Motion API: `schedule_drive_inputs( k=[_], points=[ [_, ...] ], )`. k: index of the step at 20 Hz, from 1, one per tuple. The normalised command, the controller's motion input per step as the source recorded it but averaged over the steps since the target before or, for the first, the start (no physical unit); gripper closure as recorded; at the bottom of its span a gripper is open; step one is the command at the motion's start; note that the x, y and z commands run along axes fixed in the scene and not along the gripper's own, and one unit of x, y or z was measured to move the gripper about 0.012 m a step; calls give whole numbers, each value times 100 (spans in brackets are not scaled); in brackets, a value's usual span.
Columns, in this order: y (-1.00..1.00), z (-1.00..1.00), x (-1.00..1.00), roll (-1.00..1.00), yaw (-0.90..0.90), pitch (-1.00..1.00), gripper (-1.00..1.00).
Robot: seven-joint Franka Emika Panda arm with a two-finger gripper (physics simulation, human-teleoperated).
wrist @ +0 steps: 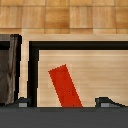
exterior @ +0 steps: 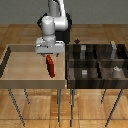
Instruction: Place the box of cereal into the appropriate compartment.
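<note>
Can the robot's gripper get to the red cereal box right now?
Probably yes. The gripper hangs right above the box of cereal, which lies alone in the pale tray, with nothing over or beside it.

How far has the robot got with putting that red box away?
Nothing looks done yet. The box of cereal is in the pale tray, tilted, directly under the claw. Whether the claw grips it, I cannot tell; the wrist view shows the box between the fingertips. Left: carrying it to the dark bin's compartment and releasing it.
</note>
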Motion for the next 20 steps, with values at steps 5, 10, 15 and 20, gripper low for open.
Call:
schedule_drive_inputs(
  k=[5,10,15,20],
  points=[
    [-20,0,0,0,0,0,-100],
    [0,-100,0,0,0,0,-100],
    [0,-20,0,0,0,0,100],
    [0,20,0,0,0,0,100]
  ],
)
